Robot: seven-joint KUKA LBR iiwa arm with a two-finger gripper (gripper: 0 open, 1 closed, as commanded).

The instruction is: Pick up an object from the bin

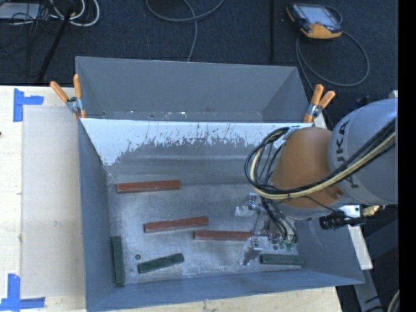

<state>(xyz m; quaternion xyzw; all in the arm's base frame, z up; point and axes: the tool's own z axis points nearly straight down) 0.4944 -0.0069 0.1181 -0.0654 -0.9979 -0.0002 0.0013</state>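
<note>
Beside the two-finger gripper, on its side toward the middle of the grey metal bin, lay a flat reddish-brown bar, its near end touching or tucked under the gripper's tip. We could not tell whether the gripper stood wide or narrow, since cables and the orange wrist cover hid much of it, and we saw nothing held in it. A short dark green flat bar lay just beside the gripper on its other side, toward the bin's front corner. Farther from the gripper than the first bar lay two more reddish-brown bars, and well apart from it two more dark green ones.

We judged the reddish-brown bar the likeliest pick: stiff, light, not fragile, but thin and lying flat on the floor, so hard to get under. We reckoned a hold across its narrow width, near the middle of its length, would keep it from tipping or swinging.
</note>
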